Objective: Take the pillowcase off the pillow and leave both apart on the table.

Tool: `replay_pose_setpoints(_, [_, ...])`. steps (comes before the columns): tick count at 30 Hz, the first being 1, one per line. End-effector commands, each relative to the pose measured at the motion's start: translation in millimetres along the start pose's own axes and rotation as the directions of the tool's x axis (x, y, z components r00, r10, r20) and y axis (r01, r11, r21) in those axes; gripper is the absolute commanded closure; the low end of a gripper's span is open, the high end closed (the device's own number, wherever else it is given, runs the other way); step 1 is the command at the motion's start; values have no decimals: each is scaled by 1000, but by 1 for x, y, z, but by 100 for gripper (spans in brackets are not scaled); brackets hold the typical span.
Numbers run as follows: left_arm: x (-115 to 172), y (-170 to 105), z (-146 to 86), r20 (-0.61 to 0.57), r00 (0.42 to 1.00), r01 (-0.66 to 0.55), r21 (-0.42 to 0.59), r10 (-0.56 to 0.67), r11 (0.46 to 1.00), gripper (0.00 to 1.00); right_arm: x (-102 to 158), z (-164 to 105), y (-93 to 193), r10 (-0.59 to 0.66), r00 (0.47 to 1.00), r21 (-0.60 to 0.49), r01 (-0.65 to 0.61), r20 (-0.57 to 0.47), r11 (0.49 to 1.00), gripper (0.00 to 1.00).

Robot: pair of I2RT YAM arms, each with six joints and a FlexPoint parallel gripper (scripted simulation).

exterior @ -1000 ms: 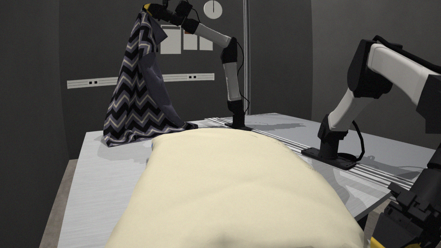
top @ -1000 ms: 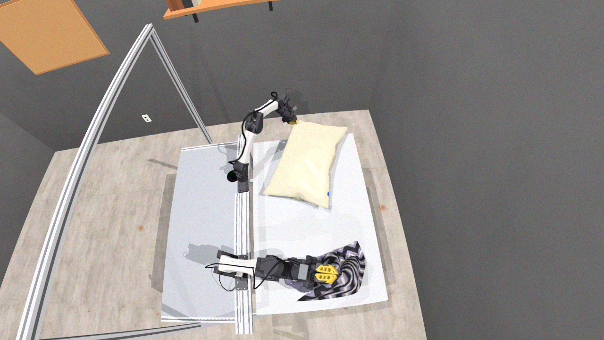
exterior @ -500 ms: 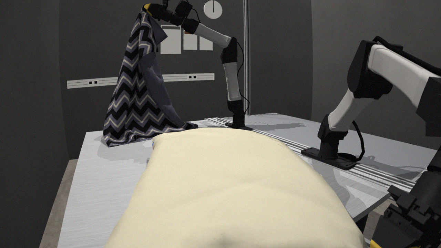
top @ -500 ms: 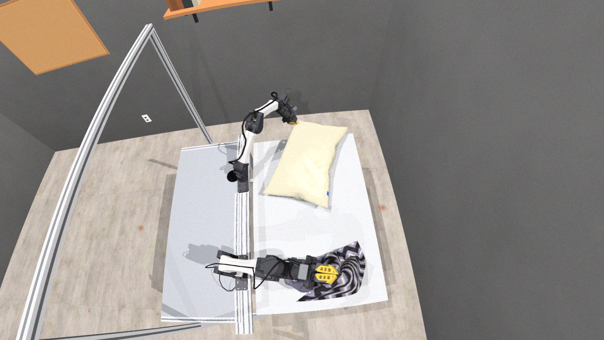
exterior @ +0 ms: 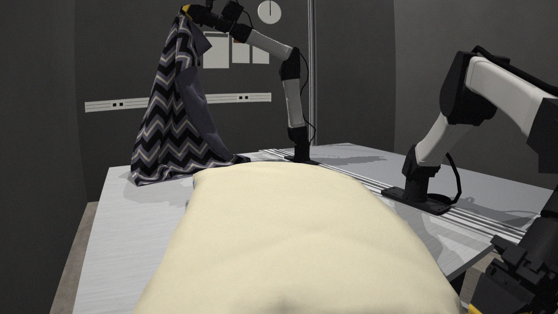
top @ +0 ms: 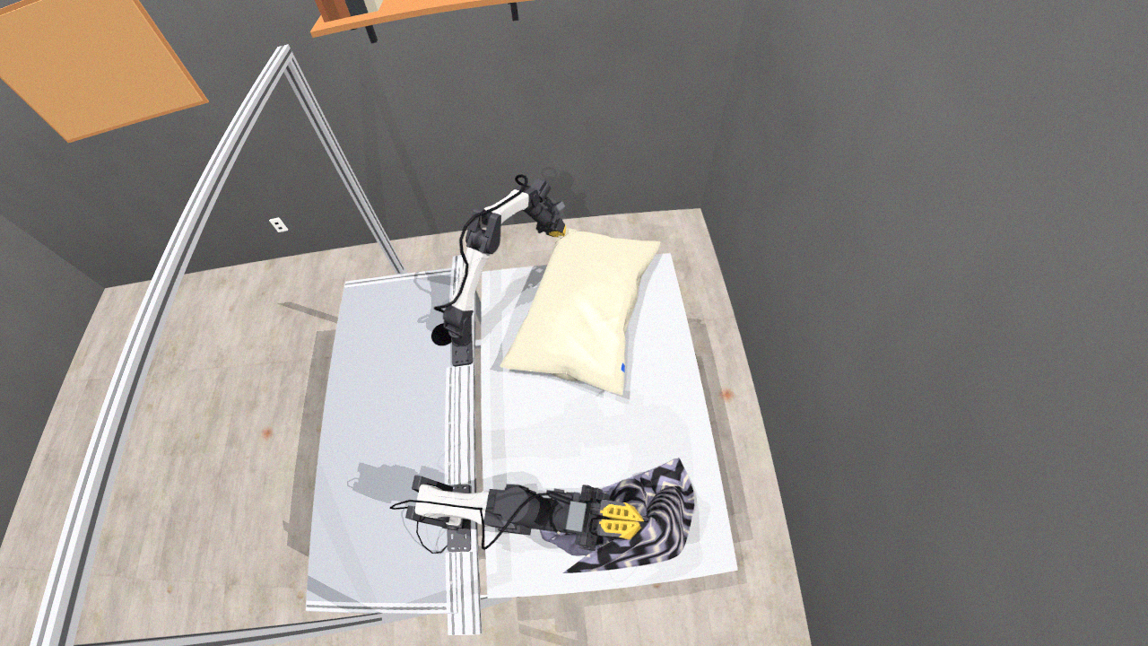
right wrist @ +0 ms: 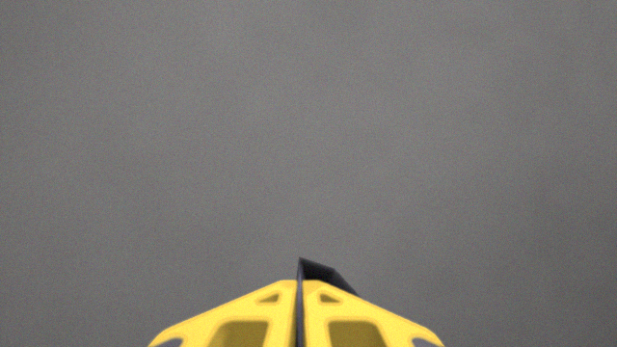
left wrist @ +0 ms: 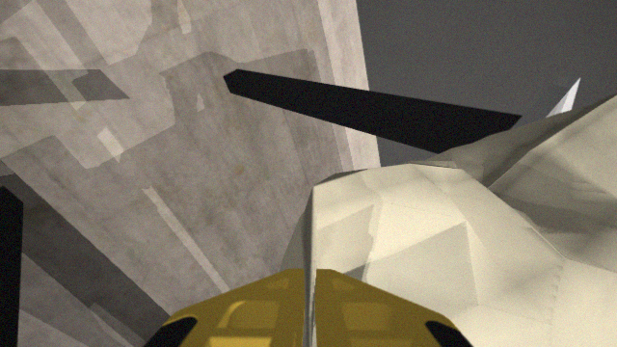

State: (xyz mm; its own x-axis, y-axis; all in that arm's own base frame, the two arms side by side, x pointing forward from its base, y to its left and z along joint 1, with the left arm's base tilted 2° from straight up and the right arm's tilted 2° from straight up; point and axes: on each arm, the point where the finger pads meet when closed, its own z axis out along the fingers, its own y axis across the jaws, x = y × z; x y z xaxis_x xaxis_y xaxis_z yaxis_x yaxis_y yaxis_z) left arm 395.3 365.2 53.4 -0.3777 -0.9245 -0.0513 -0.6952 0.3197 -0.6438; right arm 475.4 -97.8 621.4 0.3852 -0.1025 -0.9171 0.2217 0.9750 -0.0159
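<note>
The chevron-patterned pillowcase [top: 670,514] [exterior: 167,113] [right wrist: 322,271] is fully off the cream pillow [top: 581,309] [exterior: 296,234] [left wrist: 424,231] and is held up by the right gripper [top: 640,522] [exterior: 182,8] [right wrist: 300,295], its hem on the surface [top: 553,425] [exterior: 117,234]. A corner of the pillow (overhanging the edge) is pinched by the left gripper [top: 566,231] [left wrist: 309,271]. A clear gap is seen from above; both releases and withdrawals are left to be done.

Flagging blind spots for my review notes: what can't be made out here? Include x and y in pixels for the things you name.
- Pillow [top: 584,309] [exterior: 296,234] [left wrist: 511,270]: underside, hidden by its own bulk.
- Left gripper [top: 565,231] [left wrist: 310,272]: fingertips, cut off in exterior by the picture's edge.
- Wall sheets [exterior: 215,50]: any writing, too small in exterior.
</note>
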Motion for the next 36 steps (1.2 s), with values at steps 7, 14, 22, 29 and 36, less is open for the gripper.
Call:
replay_pose_setpoints(7, [-5,4,13,4,1000,-20,-8,20,1000,95,-2,4,6,-2,1000,-15,2,19,1000,100])
replay_pose_setpoints(14, [-5,4,13,4,1000,-20,-8,20,1000,94,-2,4,6,-2,1000,-15,2,19,1000,100])
replay_pose_setpoints(22, [-5,4,13,4,1000,-20,-8,20,1000,94,-2,4,6,-2,1000,-15,2,19,1000,100])
replay_pose_setpoints(29, [-5,4,13,4,1000,-20,-8,20,1000,93,-2,4,6,-2,1000,-15,2,19,1000,100])
replay_pose_setpoints(36, [-5,4,13,4,1000,-19,-8,19,1000,92,-2,4,6,-2,1000,-15,2,19,1000,100])
